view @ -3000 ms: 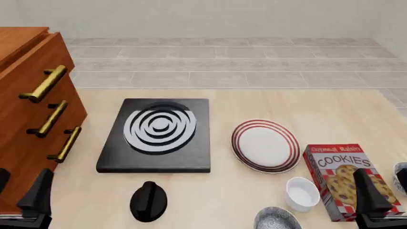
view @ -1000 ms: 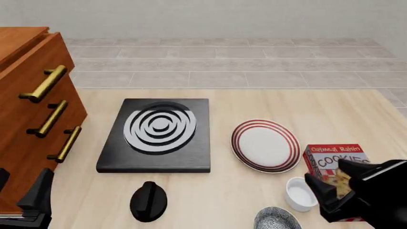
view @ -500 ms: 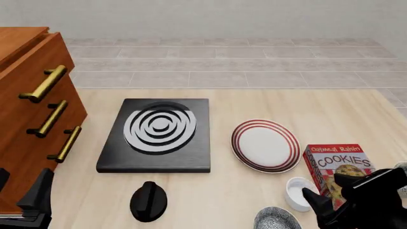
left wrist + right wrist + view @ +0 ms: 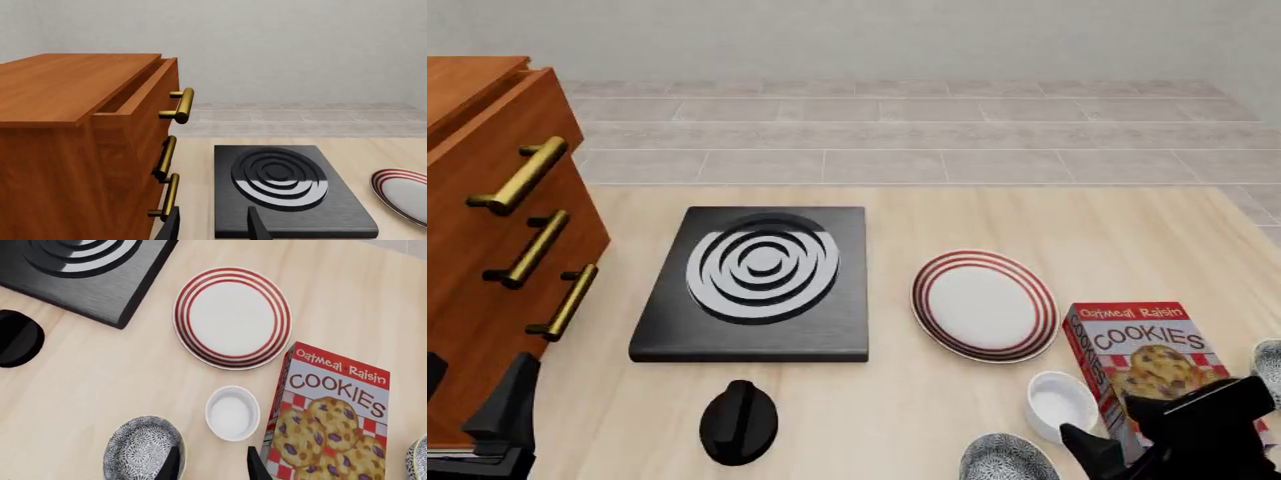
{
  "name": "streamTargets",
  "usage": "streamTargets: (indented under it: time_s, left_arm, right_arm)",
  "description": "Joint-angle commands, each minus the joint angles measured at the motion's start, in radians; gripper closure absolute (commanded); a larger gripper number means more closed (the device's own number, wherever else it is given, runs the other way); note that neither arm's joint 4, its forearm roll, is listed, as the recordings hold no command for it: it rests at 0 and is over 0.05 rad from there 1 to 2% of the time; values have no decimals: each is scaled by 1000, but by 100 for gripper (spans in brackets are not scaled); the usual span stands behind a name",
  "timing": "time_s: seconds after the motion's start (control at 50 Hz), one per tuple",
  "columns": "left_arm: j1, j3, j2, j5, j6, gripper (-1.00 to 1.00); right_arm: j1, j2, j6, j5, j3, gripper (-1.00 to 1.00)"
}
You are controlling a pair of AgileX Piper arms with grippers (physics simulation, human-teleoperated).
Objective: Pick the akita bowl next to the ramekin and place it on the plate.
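Akita bowl [image 4: 141,449] sits at the near table edge, just beside the ramekin [image 4: 232,412], untouched. In the front view only its far half shows [image 4: 1005,461], cut off by the frame. Plate [image 4: 232,317] lies further out, past the ramekin, w/ the cookie box [image 4: 327,417] lying close on the ramekin's other side.

Right gripper [image 4: 208,462] hovers above the gap btwn bowl and ramekin, fingers apart, nothing in them. One fingertip lines up near the bowl's rim, the other nearer the ramekin and box. Left gripper [image 4: 212,225] idles by the stove [image 4: 288,190] and drawer cabinet [image 4: 80,145], fingers also apart and empty.

Risks, as I judge them:
- Wrong pick: gripper is abt as close to the ramekin as to the bowl, so a straight descent could close on the white cup or wedge btwn the two.
- Rim pinch only: bowl is round, deep, prob. slick, so a shallow or off-centre pinch may let it tilt or slip during the lift.
- Push-off: bowl is already near the table edge, so a fingertip landing on the rim could shove it toward or over that edge.
- Collateral: wrist swinging in may shove the box into the ramekin or the plate path.
- Carry route to the plate passes over the ramekin, so a low lift may clip it.
- A second speckled bowl [image 4: 419,460] peeks past the box. It's not the target, since it isn't the one beside the ramekin.
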Motion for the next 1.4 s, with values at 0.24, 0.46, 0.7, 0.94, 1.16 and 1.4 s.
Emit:
streamTargets:
  time_s: [0.24,0.46,0.7,0.94,1.16,1.4]
  left_arm:
    - [0,0,0,0,0,-100]
    - [0,0,0,0,0,-100]
    - [0,0,0,0,0,-100]
    - [0,0,0,0,0,-100]
    - [0,0,0,0,0,-100]
    - [0,0,0,0,0,-100]
  right_arm:
    - [53,3,89,-10,73,-100]
    - [92,104,127,-140,119,-100]
    - [138,195,187,-254,148,-100]
    - [162,269,222,-344,177,-100]
    - [183,313,250,-389,185,-100]
    - [197,366,283,-433,187,-100]
